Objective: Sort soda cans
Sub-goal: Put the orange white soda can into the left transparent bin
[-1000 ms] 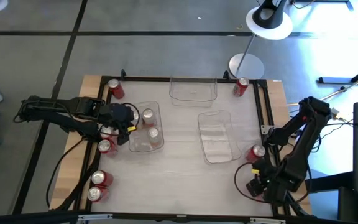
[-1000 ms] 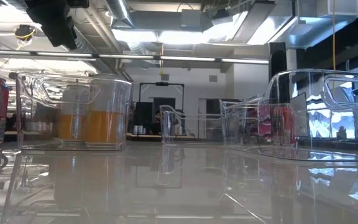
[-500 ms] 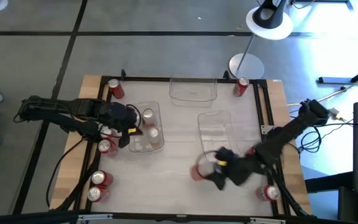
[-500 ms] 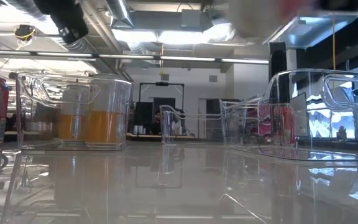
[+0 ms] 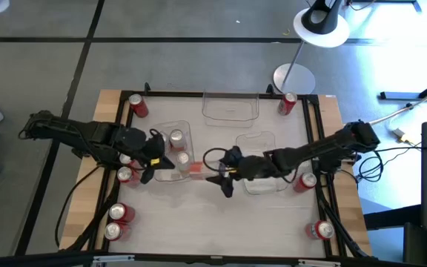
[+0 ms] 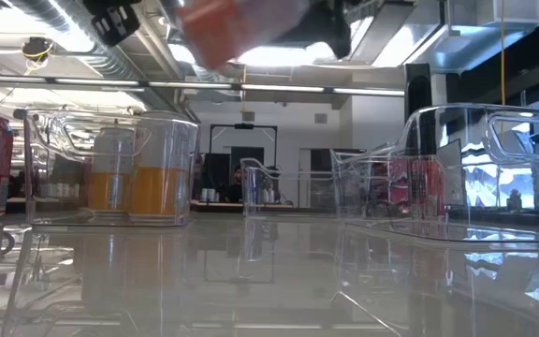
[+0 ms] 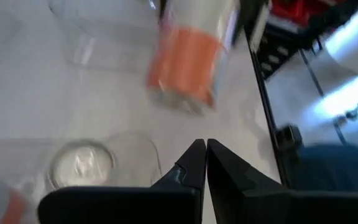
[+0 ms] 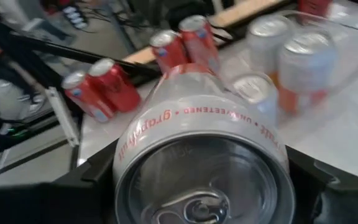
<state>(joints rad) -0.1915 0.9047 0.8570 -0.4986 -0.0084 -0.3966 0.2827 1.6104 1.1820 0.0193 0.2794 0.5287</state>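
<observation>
My right gripper [image 5: 204, 169] is shut on a pale soda can with an orange band [image 5: 193, 166] and carries it in the air at the right side of the left clear bin [image 5: 170, 127]. Three pale cans [image 5: 175, 137] [image 5: 183, 158] stand in that bin. My left gripper [image 7: 205, 152] is shut with nothing in it, and hovers over the bin's near left part [image 5: 147, 170]. Red cans stand outside the bins at the far left [image 5: 137, 105], beside the left bin [image 5: 127, 175] and near left [image 5: 118, 213]. My right gripper pinches the can's round wall [image 8: 126, 155] between its two fingers [image 8: 95, 180], one on each side. The can lies along the fingers with its silver top [image 8: 204, 186] toward the wrist. The fingers come nearly level from the table's right. The can is lifted clear, its bottom [image 7: 179, 99] pointing toward the left bin.
Two more clear bins stand at the far middle [image 5: 230, 107] and centre right [image 5: 260, 162]. Red cans stand at the far right corner [image 5: 288, 102], by the right rail [image 5: 306, 180] and near right [image 5: 321, 230]. A lamp base [image 5: 293, 76] stands beyond the far edge.
My right gripper has swung from the near right corner across the table toward the left bin, carrying the can. It has tipped from pointing down to nearly level and rolled, so the can now lies on its side in the air. My left gripper has tipped up slightly.
</observation>
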